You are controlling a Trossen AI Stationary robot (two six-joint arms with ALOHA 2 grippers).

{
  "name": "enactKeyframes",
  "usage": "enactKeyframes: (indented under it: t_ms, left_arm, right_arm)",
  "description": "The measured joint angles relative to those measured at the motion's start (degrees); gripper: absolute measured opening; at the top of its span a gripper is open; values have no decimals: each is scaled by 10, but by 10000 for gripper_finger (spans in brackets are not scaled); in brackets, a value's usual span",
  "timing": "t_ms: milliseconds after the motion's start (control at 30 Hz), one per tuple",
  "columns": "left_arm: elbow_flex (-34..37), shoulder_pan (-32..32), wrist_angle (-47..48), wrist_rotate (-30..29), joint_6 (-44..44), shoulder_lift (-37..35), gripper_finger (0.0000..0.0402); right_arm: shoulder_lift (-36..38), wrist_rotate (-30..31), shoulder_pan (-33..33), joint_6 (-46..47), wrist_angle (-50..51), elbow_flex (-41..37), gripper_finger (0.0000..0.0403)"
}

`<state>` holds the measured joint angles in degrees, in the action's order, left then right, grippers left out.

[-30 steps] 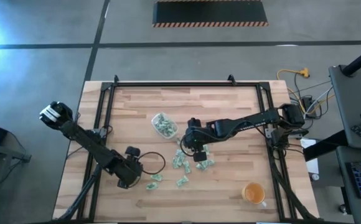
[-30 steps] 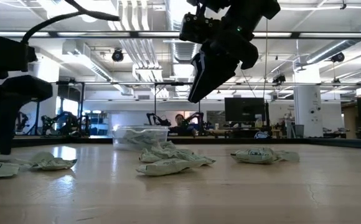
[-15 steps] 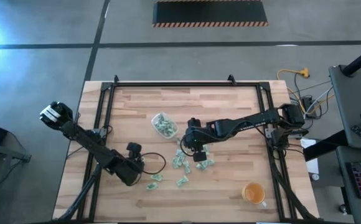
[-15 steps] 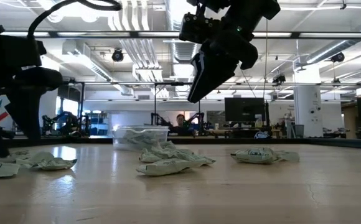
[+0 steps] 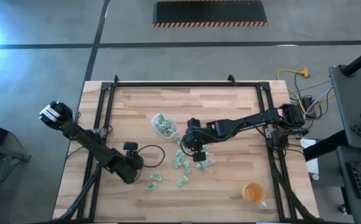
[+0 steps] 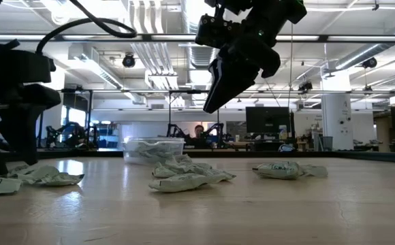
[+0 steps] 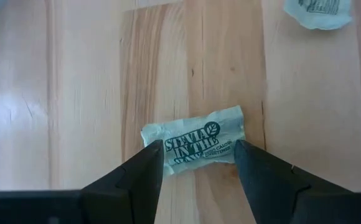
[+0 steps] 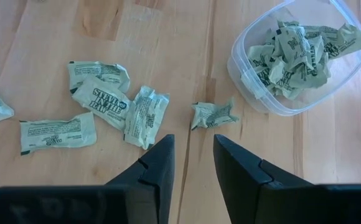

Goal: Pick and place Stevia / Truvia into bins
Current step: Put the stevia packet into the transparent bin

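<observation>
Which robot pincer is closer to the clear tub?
Right. The right pincer hangs just beside the clear tub; the left pincer sits farther off, over a loose packet.

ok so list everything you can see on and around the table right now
Stevia packets: many, pale green and white, loose on the table's middle, more crumpled in the tub
clear tub: one, colourless, middle of the table
orange cup: one, with handle, near right corner
table: one, pale wood in a black frame
yellow cable: one, on the floor beyond the right corner
person: one, far back in the room
left gripper: open, low over one packet, fingers either side
right gripper: open, empty, above the loose packets beside the tub
</observation>
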<state>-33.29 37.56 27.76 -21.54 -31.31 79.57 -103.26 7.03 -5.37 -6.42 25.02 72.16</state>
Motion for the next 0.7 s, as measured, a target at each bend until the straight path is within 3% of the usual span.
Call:
enactKeyframes:
  t_ms: [567, 700]
  left_arm:
    - [-1, -10, 3, 27, 4, 0, 185]
    - [-3, -10, 3, 31, 16, 1, 169]
  right_arm:
    - [0, 0, 0, -1, -4, -2, 84]
    - [0, 0, 0, 0, -4, -2, 81]
